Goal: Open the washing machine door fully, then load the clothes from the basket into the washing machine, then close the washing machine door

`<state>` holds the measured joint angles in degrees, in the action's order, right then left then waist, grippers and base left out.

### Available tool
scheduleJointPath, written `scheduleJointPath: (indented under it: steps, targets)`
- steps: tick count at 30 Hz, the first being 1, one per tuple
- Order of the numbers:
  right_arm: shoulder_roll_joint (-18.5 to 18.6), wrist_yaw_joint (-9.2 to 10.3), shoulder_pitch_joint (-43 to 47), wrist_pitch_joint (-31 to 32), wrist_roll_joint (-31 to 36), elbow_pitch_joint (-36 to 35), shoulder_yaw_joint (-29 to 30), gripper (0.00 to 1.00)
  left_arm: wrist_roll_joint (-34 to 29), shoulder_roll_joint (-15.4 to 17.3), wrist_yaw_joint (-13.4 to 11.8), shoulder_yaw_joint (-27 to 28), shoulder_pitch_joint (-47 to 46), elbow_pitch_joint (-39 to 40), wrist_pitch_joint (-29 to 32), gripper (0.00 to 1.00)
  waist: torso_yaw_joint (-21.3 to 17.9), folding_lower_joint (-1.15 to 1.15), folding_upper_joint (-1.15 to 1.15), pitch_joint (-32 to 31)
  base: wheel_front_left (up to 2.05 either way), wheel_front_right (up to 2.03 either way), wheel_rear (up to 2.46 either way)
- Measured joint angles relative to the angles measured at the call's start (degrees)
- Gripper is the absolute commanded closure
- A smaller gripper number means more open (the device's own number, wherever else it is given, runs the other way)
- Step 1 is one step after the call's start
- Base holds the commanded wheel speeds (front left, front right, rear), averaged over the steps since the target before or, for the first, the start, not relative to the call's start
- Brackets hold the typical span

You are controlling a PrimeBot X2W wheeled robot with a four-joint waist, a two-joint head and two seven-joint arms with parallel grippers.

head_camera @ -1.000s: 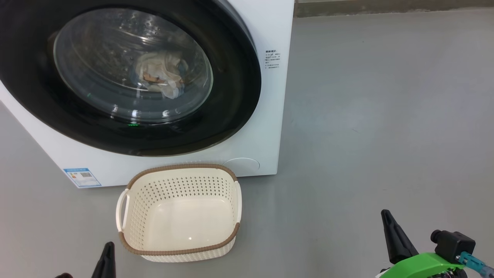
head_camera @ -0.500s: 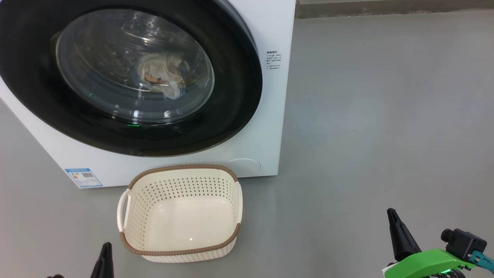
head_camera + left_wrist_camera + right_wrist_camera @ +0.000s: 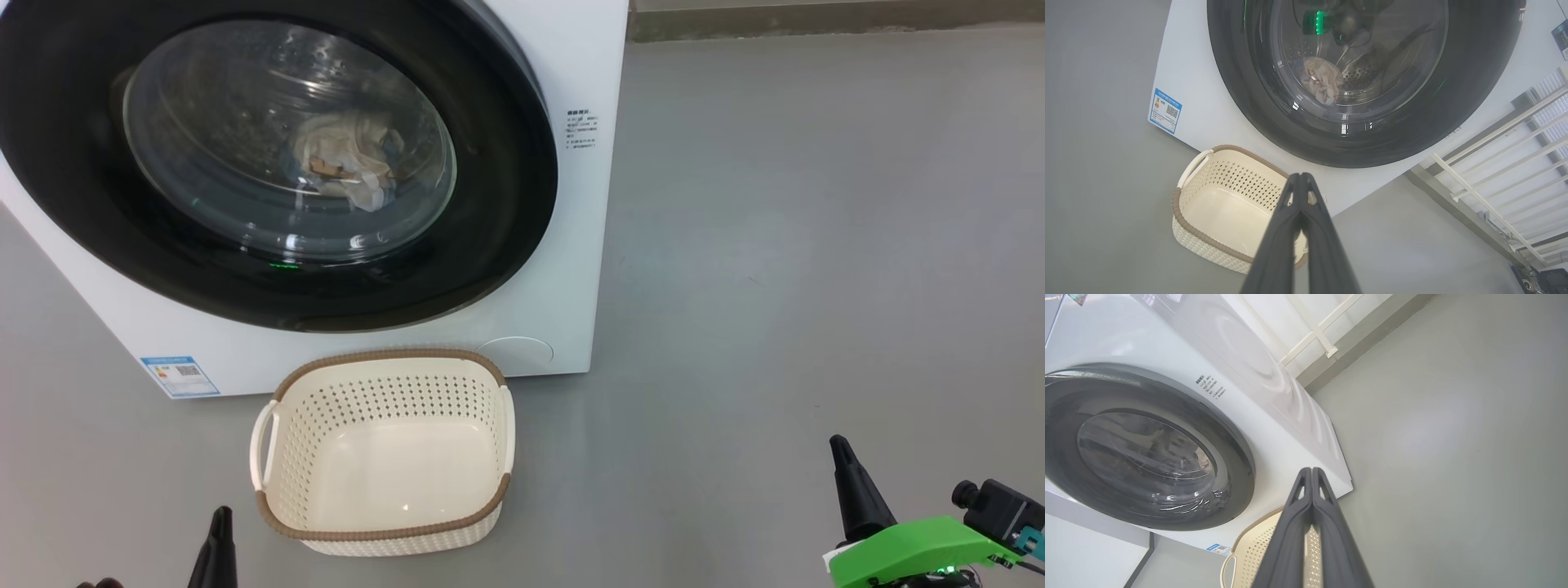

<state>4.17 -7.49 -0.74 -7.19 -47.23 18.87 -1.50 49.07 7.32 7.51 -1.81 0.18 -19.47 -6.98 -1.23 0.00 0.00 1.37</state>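
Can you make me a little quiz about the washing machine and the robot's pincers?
1. True or false: the basket is empty.
2. Where are the clothes? A: on the floor. B: inside, behind the closed door. C: in the basket.
3. Fill in the gap: the left pincer and the right pincer are both ____ (open or shut).

Key: 1 true. 2 B. 3 shut.

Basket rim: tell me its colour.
Brown, woven-look; the basket rim shows best in the head view.
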Motion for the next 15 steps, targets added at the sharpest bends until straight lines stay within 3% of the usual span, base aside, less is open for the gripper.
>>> scheduleJointPath:
  steps: [15]
  targets:
    - [-0.3,0.0,-0.2,2.3,-8.2,-0.6,1.6,1.0,8.1,-1.0,0.0,1.2,-0.5,0.7,2.5,1.0,0.2,0.0,0.0,-0.2,0.0,0.0,0.0]
